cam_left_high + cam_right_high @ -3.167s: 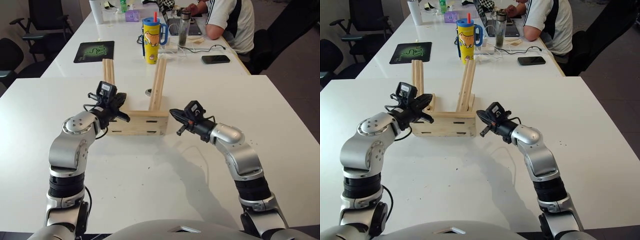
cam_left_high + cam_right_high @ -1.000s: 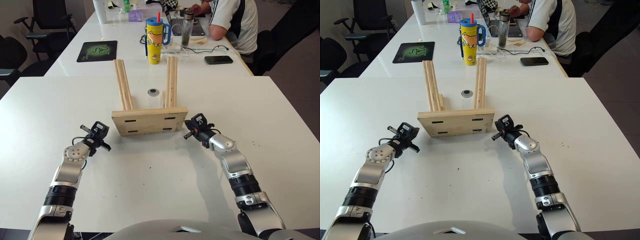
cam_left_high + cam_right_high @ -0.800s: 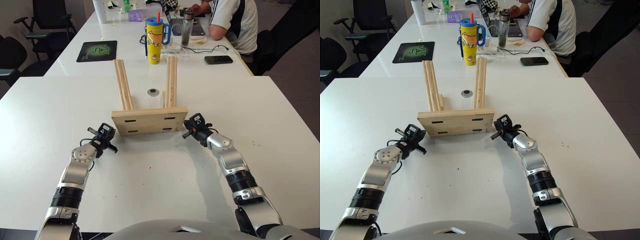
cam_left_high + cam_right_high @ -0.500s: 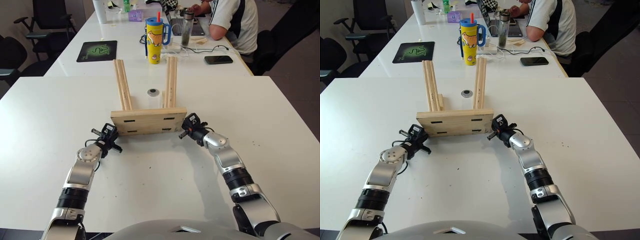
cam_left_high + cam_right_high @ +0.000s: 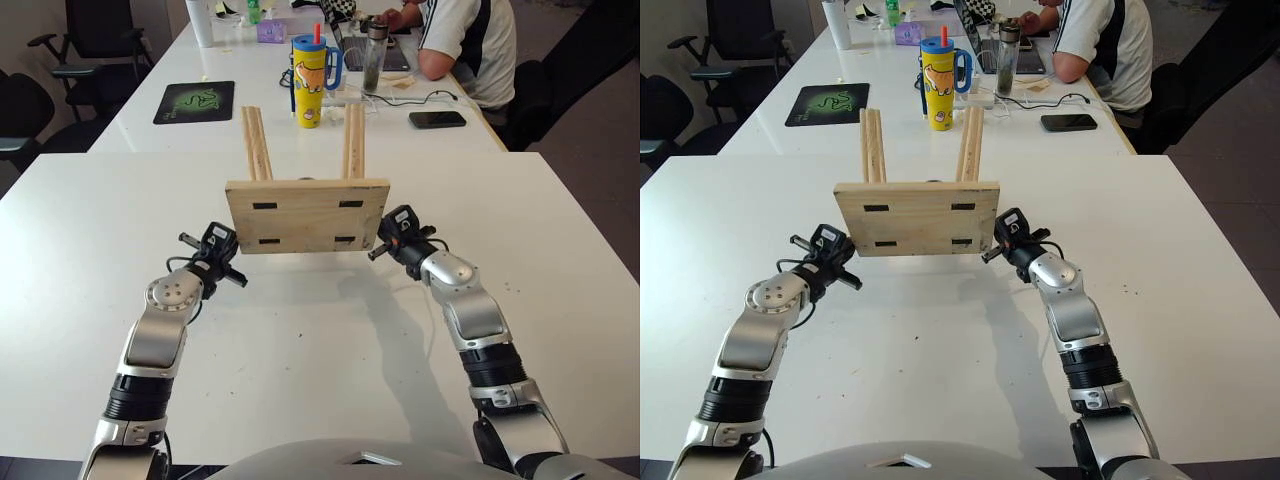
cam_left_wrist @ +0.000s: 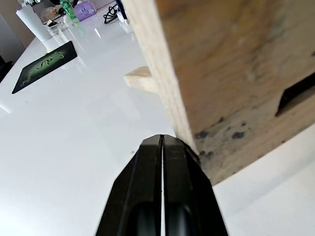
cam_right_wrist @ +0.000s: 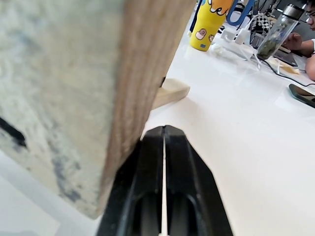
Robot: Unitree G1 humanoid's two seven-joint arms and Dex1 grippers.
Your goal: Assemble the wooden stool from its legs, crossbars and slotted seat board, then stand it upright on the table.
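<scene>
Left eye view shows the stool [image 5: 306,213] tilted up over the table [image 5: 300,390], its seat board [image 5: 300,222] facing the robot and its legs [image 5: 257,145] pointing away. I think it could slip and drop flat, because nothing grips it. Each hand has its fingers pressed together and only leans on an edge. The seat board sits between the hands: the left hand [image 5: 228,262] is at one lower corner and the right hand [image 5: 380,243] at the other.

Pale wooden stool [image 5: 305,215], white table [image 5: 300,350], yellow cup [image 5: 308,90], black-and-green mat [image 5: 192,102]
</scene>
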